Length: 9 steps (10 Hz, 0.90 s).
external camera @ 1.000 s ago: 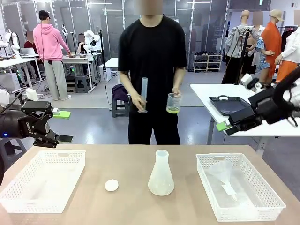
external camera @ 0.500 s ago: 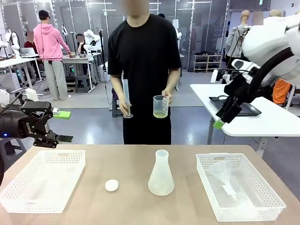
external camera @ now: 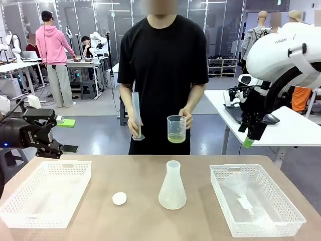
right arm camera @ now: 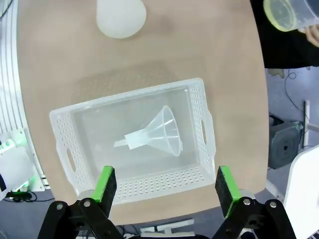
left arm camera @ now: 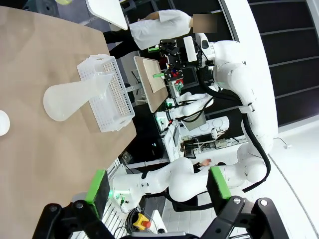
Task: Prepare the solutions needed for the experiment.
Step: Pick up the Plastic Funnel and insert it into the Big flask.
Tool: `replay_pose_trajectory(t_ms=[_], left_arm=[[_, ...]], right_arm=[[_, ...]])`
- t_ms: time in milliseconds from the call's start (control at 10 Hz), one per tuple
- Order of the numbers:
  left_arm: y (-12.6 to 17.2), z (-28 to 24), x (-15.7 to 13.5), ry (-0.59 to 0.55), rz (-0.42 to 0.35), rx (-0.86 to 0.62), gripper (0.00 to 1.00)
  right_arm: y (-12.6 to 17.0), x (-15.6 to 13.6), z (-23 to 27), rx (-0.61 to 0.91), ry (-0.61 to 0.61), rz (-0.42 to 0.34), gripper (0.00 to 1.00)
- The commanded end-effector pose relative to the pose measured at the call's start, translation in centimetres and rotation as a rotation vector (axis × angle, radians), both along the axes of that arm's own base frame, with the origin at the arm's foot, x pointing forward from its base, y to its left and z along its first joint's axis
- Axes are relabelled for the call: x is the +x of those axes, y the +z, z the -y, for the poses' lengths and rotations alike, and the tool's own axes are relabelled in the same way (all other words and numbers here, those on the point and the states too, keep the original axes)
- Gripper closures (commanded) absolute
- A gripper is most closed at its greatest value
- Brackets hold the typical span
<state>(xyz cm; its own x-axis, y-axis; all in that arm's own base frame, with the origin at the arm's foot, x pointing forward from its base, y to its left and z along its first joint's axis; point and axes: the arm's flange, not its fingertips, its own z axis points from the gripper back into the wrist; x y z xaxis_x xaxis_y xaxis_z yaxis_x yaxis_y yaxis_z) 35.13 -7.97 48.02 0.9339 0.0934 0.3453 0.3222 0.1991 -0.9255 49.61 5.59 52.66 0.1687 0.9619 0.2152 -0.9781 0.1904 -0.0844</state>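
The solution [external camera: 176, 138] is a little pale yellow-green liquid in a clear beaker [external camera: 176, 129] that the person holds at the table's far edge; their other hand holds an upright graduated cylinder [external camera: 136, 115]. In the right wrist view the beaker [right arm camera: 286, 12] shows at the top right corner. A frosted conical flask [external camera: 172, 187] stands mid-table, seen also from above [right arm camera: 121, 17] and sideways [left arm camera: 70, 97]. My left gripper [external camera: 67, 135] hovers open off the table's left edge, its jaws [left arm camera: 157, 185] empty. My right gripper [external camera: 249, 138] points down, open, above the right basket [right arm camera: 62, 134].
A clear funnel [right arm camera: 157, 130] lies in the right white basket [external camera: 253, 167]. An empty white basket [external camera: 65, 163] sits at the left. A small white disc [external camera: 119, 198] lies left of the flask. Other tables and people stand behind.
My right arm has swung sideways and turned its gripper downward over the right basket. The person has stepped closer to the table with the beaker and cylinder. The left arm has not moved.
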Motion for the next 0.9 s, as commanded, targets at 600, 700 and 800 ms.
replay_pose_trajectory(t_ms=[600,700,800], left_arm=[[0.2,0.3,0.1,0.001,-0.009,-0.028,0.0],[0.2,0.3,0.1,0.001,-0.009,-0.028,0.0],[0.2,0.3,0.1,0.001,-0.009,-0.028,0.0]], right_arm=[[-0.7,0.5,-0.4,-0.03,0.023,0.018,0.0],[-1.6,1.0,-0.6,-0.045,0.071,0.035,0.0],[-2.5,1.3,-0.8,-0.075,0.091,0.029,0.0]])
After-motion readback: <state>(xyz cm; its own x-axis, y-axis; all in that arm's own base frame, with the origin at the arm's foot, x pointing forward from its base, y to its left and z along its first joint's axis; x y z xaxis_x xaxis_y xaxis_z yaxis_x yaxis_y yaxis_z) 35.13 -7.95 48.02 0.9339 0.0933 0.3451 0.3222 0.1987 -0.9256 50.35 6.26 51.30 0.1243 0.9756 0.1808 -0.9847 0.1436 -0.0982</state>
